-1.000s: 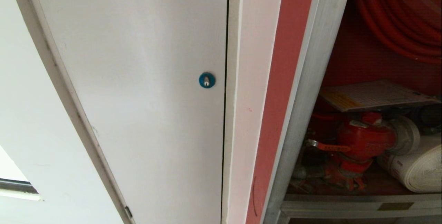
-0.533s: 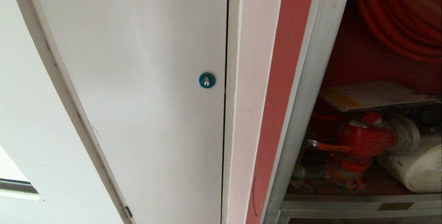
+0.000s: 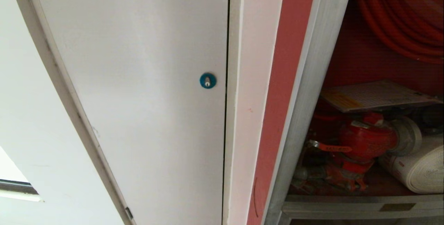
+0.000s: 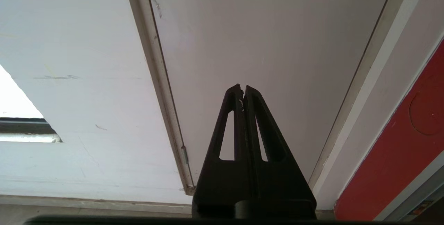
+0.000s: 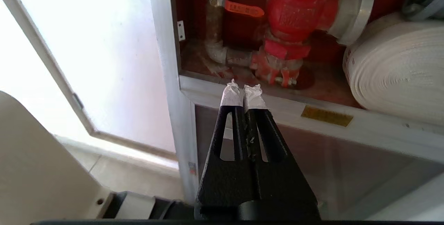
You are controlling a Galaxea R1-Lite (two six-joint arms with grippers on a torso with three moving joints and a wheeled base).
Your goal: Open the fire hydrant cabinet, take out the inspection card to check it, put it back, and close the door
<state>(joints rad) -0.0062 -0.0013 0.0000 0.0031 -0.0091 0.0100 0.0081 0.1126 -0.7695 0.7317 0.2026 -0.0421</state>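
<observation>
At the right of the head view, the silver-framed fire hydrant cabinet with red interior [image 3: 314, 89] stands open and cut off by the frame edge. The whitish table-printed inspection card [image 3: 376, 96] lies flat above the red valve [image 3: 366, 140]; its print is unreadable. The right claw [image 5: 243, 90] hangs empty, tips together, before the cabinet's sill. The left claw [image 4: 242, 89], tips together, faces a plain white panel [image 4: 270, 37].
</observation>
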